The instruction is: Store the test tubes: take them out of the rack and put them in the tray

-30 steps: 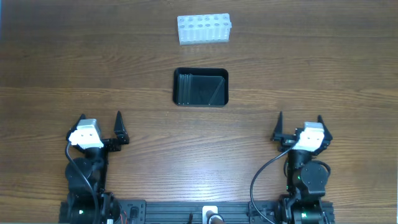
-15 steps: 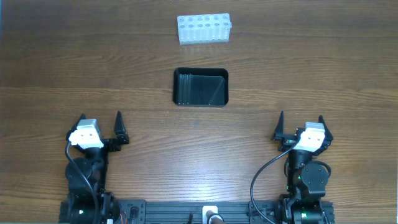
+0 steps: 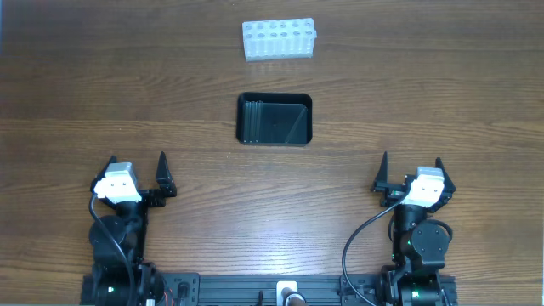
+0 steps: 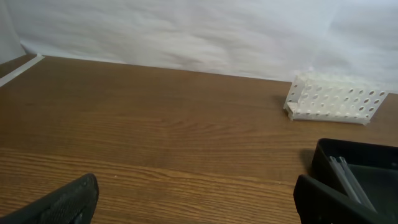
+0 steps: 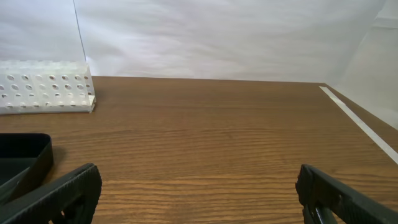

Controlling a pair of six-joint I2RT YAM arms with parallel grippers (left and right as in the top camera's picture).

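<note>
Left gripper (image 3: 137, 161), right gripper (image 3: 410, 161): fingers spread; tubes (image 4: 343, 175) in tray (image 3: 274, 96) faint; rack (image 3: 279, 40) contents unclear.

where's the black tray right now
In the top view the black tray sits on the table, centred left to right, just on the arms' side of the white rack and apart from it.

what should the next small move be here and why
Probably reach the right claw forward toward the rack: it sits open and empty near its base, and the rack lies beyond the tray, out of grasp.
</note>
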